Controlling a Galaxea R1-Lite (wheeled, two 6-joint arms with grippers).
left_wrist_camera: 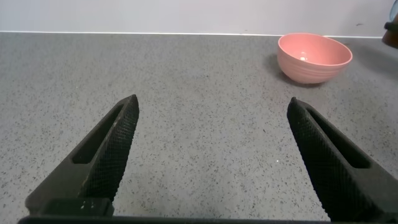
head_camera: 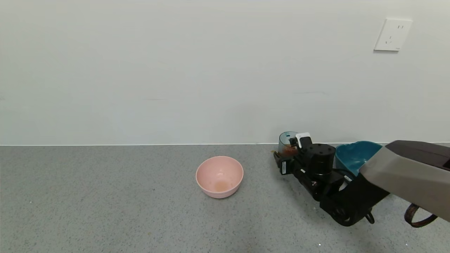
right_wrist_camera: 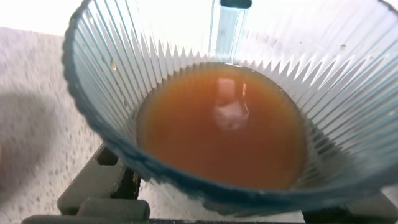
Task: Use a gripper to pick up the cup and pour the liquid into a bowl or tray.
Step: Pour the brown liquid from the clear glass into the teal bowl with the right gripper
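Grey speckled tabletop (head_camera: 105, 211) against a white wall, and the grasp step looks done: the right gripper (head_camera: 290, 151) is clamped on the cup (head_camera: 287, 142), upright, liquid (right_wrist_camera: 221, 134) level inside, right beside the teal tub (head_camera: 353, 156). Next comes a carry over the tub's rim and a slow tip. Left gripper (left_wrist_camera: 211, 155) hangs spread apart, away from the pink bowl (head_camera: 219, 176).

From my seat, the cup (head_camera: 287, 142) is held just above the back of the counter (head_camera: 105, 203) by the wall (head_camera: 175, 70), with the liquid (right_wrist_camera: 221, 134) in it and the right gripper (head_camera: 289, 154) around it. The tub (head_camera: 355, 156) lies just right of it, behind the right arm. The round bowl (head_camera: 219, 176) stands well left, nearer me.
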